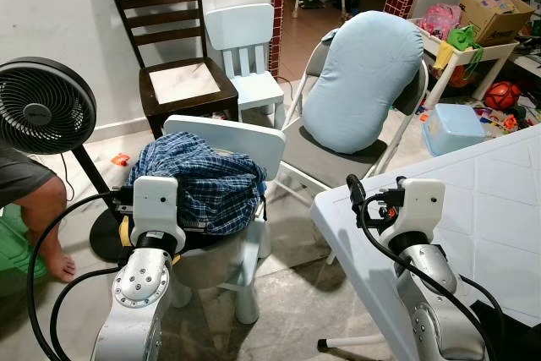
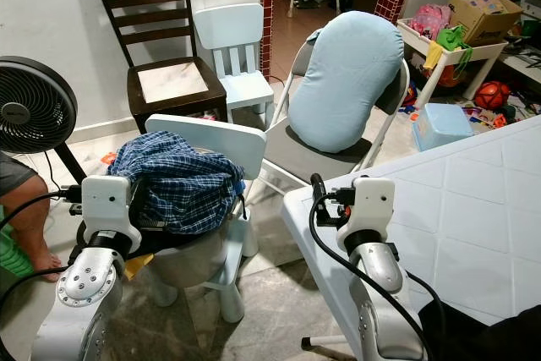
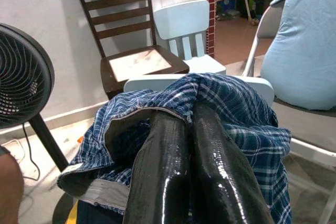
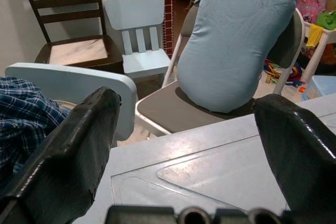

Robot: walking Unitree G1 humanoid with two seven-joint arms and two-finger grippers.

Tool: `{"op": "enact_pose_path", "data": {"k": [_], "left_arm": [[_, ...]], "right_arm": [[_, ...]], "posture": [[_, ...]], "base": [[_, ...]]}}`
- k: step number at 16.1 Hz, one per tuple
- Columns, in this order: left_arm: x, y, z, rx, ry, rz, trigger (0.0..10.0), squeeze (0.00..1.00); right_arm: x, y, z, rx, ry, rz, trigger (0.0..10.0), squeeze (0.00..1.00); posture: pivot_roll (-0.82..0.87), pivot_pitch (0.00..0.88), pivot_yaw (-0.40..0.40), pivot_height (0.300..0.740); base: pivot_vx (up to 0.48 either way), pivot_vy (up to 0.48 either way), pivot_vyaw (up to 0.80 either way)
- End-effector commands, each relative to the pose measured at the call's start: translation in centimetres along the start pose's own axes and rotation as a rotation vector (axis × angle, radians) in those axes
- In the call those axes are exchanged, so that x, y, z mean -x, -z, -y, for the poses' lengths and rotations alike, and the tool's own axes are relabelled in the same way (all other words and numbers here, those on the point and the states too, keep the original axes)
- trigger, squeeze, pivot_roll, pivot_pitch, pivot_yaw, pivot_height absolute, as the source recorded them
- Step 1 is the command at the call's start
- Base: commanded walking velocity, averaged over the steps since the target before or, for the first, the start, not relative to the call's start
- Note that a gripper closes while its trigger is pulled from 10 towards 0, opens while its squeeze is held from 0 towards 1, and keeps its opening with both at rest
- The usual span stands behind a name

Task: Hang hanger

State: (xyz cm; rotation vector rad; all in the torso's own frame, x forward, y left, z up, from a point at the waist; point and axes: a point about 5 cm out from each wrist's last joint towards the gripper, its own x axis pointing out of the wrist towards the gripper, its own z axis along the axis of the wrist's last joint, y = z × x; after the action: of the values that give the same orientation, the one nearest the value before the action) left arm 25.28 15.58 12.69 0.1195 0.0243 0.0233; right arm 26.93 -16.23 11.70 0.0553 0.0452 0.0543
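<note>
While your left gripper (image 3: 191,124) pinches the blue plaid shirt (image 1: 199,183) heaped on the small pale-blue chair (image 1: 245,137), your right gripper (image 4: 189,145) hovers spread wide over the white table (image 1: 473,217). I cannot tell where the hanger is.

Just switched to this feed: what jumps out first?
A blue plaid shirt heaped on the small pale-blue chair straight ahead, with the left gripper shut, its fingers pressed into the cloth. Right of it, a big light-blue cushion leans on a folding chair; the right gripper hangs open over the white table.
</note>
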Motion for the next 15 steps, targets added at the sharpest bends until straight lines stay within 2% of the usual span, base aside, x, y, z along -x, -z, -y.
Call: {"op": "enact_pose_path", "data": {"k": [1, 5, 6, 8, 15], "left_arm": [[-0.16, -0.24, -0.17, -0.002, 0.001, 0.013, 10.0, 0.00], [-0.02, -0.10, -0.08, 0.025, 0.001, 0.009, 10.0, 0.00], [0.02, -0.10, -0.02, 0.025, 0.029, 0.011, 10.0, 0.00], [-0.01, -0.04, -0.15, 0.034, 0.014, 0.007, 10.0, 0.00], [0.06, 0.13, 0.34, 0.116, 0.015, -0.015, 10.0, 0.00]], "right_arm": [[-0.17, -0.22, 0.14, 0.009, 0.008, 0.010, 10.0, 0.00], [-0.14, -0.13, -0.01, 0.020, 0.001, 0.006, 10.0, 0.00], [-0.14, -0.13, -0.02, 0.022, 0.000, 0.006, 10.0, 0.00], [-0.14, -0.13, -0.04, 0.026, -0.002, 0.005, 10.0, 0.00], [0.01, 0.01, -0.10, 0.031, -0.006, -0.003, 10.0, 0.00]], "posture": [[0.03, 0.005, -0.018, 0.740], [0.03, 0.009, -0.021, 0.740], [0.03, 0.011, -0.022, 0.740], [0.03, 0.011, -0.022, 0.740], [0.03, 0.017, -0.024, 0.740]], "base": [[0.000, 0.000, 0.00], [0.000, -0.129, 0.00], [0.000, 0.000, 0.00], [0.000, -0.480, 0.00], [0.000, 0.042, 0.00]]}}
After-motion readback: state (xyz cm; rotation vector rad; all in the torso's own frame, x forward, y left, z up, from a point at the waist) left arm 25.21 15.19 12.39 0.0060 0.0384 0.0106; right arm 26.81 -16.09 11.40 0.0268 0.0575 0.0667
